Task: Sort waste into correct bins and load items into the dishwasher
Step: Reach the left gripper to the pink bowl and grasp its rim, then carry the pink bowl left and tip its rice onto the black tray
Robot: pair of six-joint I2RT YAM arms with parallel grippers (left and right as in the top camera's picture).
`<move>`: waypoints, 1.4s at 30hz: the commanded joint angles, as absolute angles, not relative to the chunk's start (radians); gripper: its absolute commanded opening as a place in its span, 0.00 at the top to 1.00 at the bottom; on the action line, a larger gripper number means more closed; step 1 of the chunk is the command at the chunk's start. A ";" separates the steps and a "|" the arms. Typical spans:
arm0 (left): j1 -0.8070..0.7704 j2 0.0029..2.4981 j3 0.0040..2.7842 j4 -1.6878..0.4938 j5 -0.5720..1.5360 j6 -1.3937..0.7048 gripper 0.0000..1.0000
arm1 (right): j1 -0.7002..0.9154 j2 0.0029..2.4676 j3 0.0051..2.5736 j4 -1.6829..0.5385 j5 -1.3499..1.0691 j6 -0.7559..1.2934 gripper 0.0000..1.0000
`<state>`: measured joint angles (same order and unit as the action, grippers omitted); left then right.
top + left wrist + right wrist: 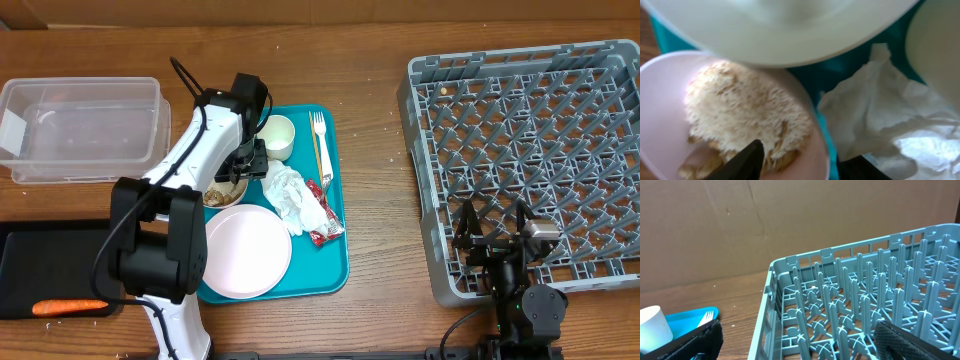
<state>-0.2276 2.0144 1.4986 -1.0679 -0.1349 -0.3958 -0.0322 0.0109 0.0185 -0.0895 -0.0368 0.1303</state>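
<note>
A small pink bowl of rice-like food scraps sits on the teal tray. My left gripper is half open and closing. In the left wrist view its fingers straddle the bowl's rim, one inside over the scraps, one outside by the crumpled napkins. On the tray, the napkins lie beside a red wrapper, a pale-pink plate, a white cup and a fork. My right gripper is open and empty over the grey dish rack's near edge.
A clear plastic box stands at the far left. A black tray at the near left holds an orange carrot piece. The right wrist view shows the rack's corner, the cup and the teal tray.
</note>
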 commanded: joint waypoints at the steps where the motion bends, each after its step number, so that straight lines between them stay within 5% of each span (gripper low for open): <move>1: -0.236 2.035 1.458 -1.052 -0.094 -0.362 0.54 | -0.037 0.003 0.008 -0.082 -0.030 0.126 0.00; 3: -0.238 2.035 1.446 -1.047 -0.101 -0.363 0.57 | -0.037 0.003 0.008 -0.082 -0.030 0.126 0.00; 9: -0.241 2.033 1.449 -1.050 -0.147 -0.382 0.95 | -0.037 0.003 0.008 -0.082 -0.030 0.126 0.00; 34: -0.257 1.740 1.720 -1.457 -0.164 -0.575 0.96 | -0.037 0.003 0.008 -0.082 -0.030 0.126 0.00; 42: 0.103 1.505 1.716 -1.484 -0.086 -0.561 0.96 | -0.037 0.003 0.008 -0.082 -0.030 0.126 0.00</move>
